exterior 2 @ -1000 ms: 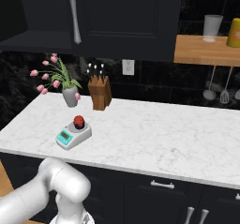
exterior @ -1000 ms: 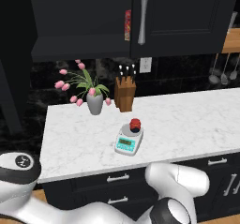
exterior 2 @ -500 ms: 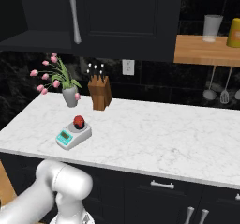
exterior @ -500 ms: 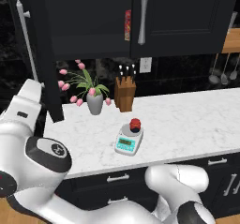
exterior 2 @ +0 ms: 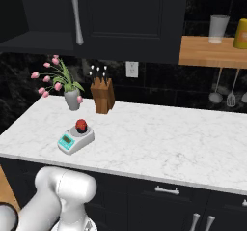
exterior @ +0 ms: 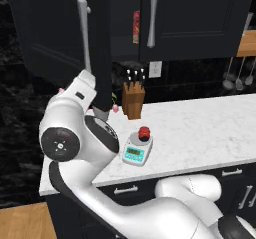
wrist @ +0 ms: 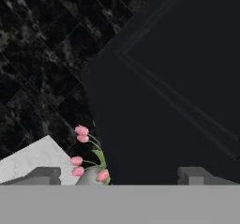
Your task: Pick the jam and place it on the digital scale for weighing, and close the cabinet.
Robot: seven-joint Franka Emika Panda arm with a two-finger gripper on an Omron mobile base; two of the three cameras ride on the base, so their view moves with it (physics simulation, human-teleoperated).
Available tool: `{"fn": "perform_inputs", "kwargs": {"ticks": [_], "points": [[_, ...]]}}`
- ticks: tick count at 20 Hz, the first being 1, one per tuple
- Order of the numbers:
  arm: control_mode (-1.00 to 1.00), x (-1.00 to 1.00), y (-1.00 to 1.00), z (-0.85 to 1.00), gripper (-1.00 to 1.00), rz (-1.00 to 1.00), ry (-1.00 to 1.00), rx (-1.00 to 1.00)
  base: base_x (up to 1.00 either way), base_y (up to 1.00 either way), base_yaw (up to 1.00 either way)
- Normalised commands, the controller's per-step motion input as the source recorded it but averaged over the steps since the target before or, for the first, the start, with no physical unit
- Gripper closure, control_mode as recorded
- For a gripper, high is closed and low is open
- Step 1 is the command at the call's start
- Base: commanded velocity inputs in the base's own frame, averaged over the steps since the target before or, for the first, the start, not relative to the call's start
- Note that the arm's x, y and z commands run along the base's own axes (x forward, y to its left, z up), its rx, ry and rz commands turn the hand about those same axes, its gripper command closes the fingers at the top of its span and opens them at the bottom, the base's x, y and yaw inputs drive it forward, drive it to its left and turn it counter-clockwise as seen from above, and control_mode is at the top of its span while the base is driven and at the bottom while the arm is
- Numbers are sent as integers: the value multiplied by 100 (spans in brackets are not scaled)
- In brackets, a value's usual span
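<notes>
The jam [exterior: 144,132] [exterior 2: 81,124], a small red-topped jar, stands on the grey plate of the digital scale [exterior: 135,153] [exterior 2: 72,140] on the marble counter. The black cabinet's left door [exterior: 55,30] stands partly open, its long silver handle [exterior: 84,33] turned outward; the right door [exterior: 192,18] is shut. My arm rises at the left, and its hand [exterior: 102,114] is at the open door's lower edge. In the hand view my gripper [wrist: 119,177] is open, nothing between its fingertips [wrist: 44,174], and the dark door panel [wrist: 178,92] is close in front.
A knife block [exterior: 132,99] [exterior 2: 102,95] and a vase of pink tulips [exterior 2: 65,82] [wrist: 86,155] stand at the back of the counter [exterior 2: 164,138]. A red box [exterior: 136,27] shows inside the cabinet. A wooden shelf [exterior 2: 212,56] with a cup and hanging utensils is at the right.
My arm has risen at the left of the left base view. The cabinet's left door has swung rightward, toward shut. Jam and scale have not moved.
</notes>
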Motion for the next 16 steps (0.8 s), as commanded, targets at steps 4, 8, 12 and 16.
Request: {"fn": "perform_inputs", "kwargs": {"ticks": [4, 8, 12, 16], "points": [[-100, 97, -68, 13, -100, 0, 10, 12, 0, 0, 0], [-100, 84, -78, 4, -100, 8, 2, 17, 0, 0, 0], [-100, 87, -56, 2, -100, 15, 0, 19, 0, 0, 0], [-100, 95, -32, 0, -100, 20, 0, 23, 0, 0, 0]]}}
